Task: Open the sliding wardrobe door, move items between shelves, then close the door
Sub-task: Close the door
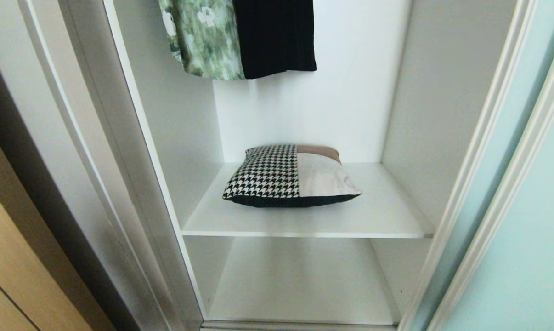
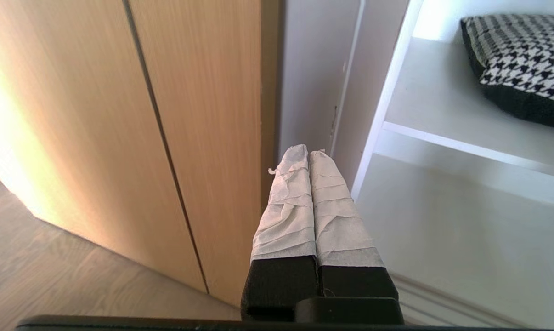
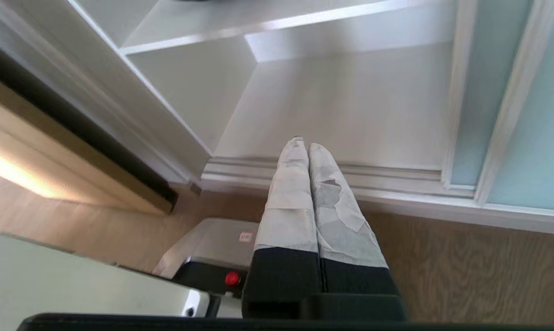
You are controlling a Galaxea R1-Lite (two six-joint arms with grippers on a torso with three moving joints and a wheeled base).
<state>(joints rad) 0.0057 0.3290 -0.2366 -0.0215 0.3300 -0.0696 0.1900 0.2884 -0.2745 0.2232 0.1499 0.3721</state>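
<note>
The sliding wardrobe door [image 1: 529, 239], frosted pale blue-green glass in a silver frame, stands slid to the right, leaving the wardrobe open. A houndstooth, beige and black cushion-like item [image 1: 290, 176] lies on the upper white shelf [image 1: 304, 225]; its corner [image 2: 520, 64] shows in the left wrist view. The lower shelf [image 1: 300, 285] is bare. Neither arm shows in the head view. My left gripper [image 2: 308, 151] is shut and empty, low in front of the wardrobe's left side. My right gripper [image 3: 303, 145] is shut and empty, above the floor before the door track [image 3: 350, 177].
A green floral garment [image 1: 203, 37] and a black garment [image 1: 277, 34] hang above the cushion. A tan wooden door [image 2: 121, 128] stands left of the wardrobe. My base [image 3: 212, 248] with a red button sits on the wooden floor [image 3: 465, 276].
</note>
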